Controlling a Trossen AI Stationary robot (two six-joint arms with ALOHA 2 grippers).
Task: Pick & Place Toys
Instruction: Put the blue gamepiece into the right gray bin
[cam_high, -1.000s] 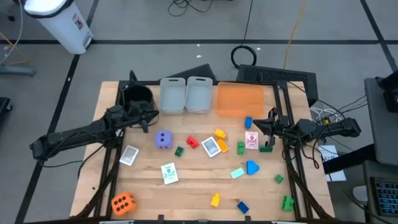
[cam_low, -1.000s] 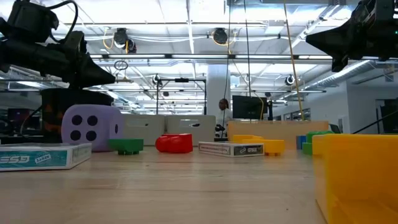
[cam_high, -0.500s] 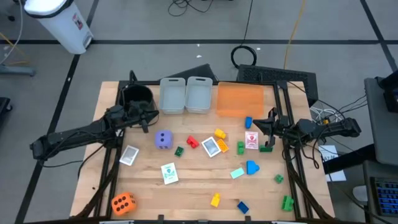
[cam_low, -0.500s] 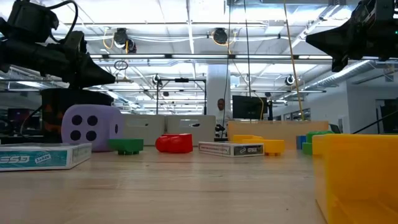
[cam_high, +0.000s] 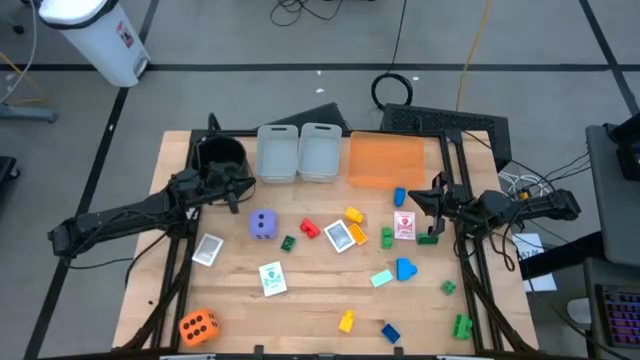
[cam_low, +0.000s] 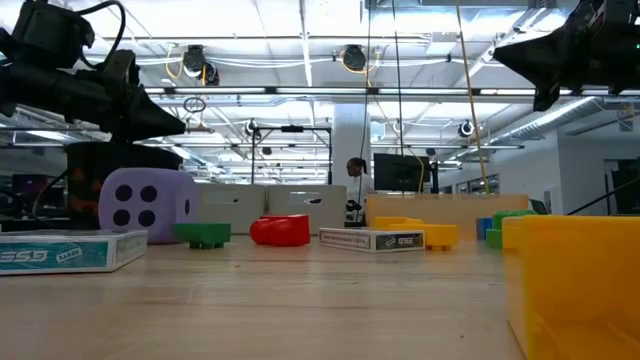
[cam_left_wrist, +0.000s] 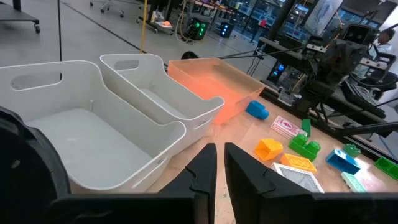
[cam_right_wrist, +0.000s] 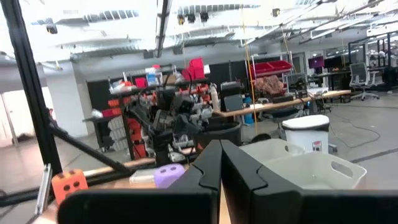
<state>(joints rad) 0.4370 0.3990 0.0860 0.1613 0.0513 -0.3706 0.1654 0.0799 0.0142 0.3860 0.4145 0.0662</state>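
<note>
A wooden table (cam_high: 300, 300) seen from above, with toys strewn across its middle and right, none yet sorted. 2 grey bins (cam_high: 298, 152) and a flat orange tray (cam_high: 387, 160) line the far edge, likely so both arms can reach them as drop-off spots.

The left gripper (cam_high: 236, 190) hangs above the table's left side, beside a black pot (cam_high: 219, 154) and just short of the purple die (cam_high: 263, 224). Its fingers are nearly together and hold nothing. The right gripper (cam_high: 420, 200) hovers at the right edge, next to a pink picture card (cam_high: 404, 226) and a green brick (cam_high: 428, 238). It is fully closed and empty.

An orange die (cam_high: 198, 325) sits at the near left corner, well apart from the rest. A red brick (cam_low: 281, 230) lies mid-table.

The boxed card (cam_low: 64, 252) nearest the low camera has printing on its edge, too unclear to read.
</note>
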